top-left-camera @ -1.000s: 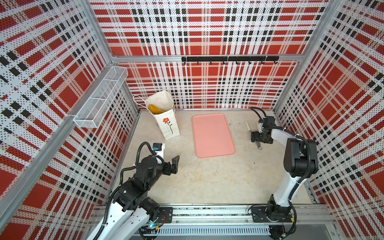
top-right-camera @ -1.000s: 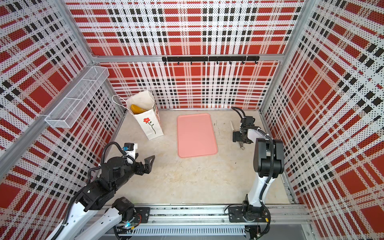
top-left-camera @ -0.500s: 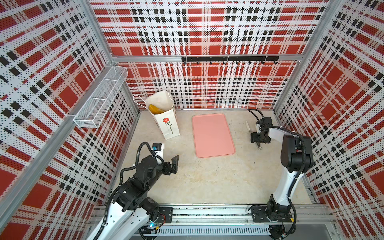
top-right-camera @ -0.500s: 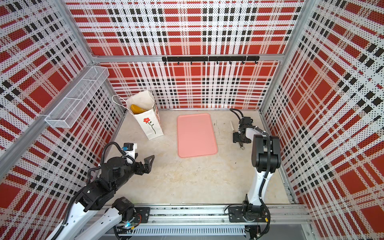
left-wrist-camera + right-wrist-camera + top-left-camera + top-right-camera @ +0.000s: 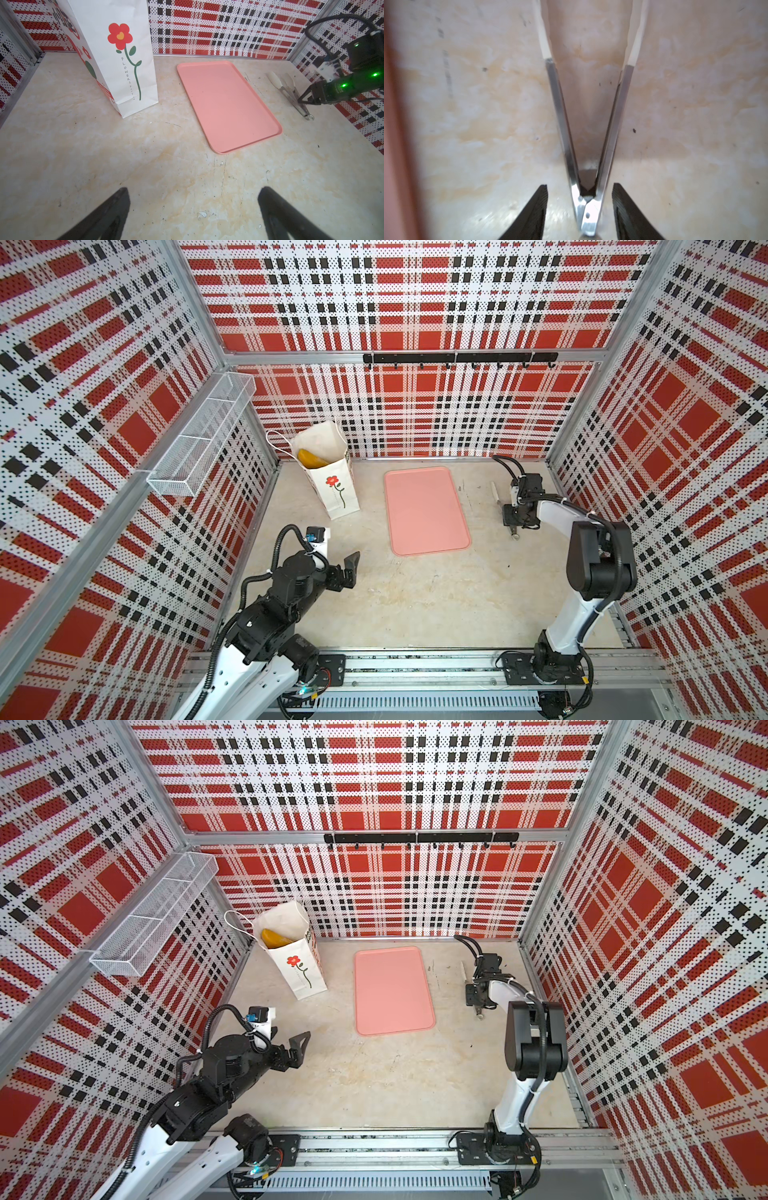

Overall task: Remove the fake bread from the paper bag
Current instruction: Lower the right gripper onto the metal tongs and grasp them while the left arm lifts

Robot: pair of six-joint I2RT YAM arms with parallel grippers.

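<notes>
The right end effector (image 5: pixel 579 185), jaws narrower than a second ago, straddles the hinge of the tongs (image 5: pixel 563 124) without touching, the left end effector (image 5: pixel 194 188) gapes idle, and the fake bread (image 5: pixel 311 458) sits in the upright paper bag (image 5: pixel 334 489), so extraction awaits a tool grip.

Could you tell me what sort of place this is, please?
Most likely a purpose-built robot test cell: plaid perforated walls enclose the table, the left arm and right arm stand on a metal rail, and a paper bag, pink tray and tongs look staged.
</notes>
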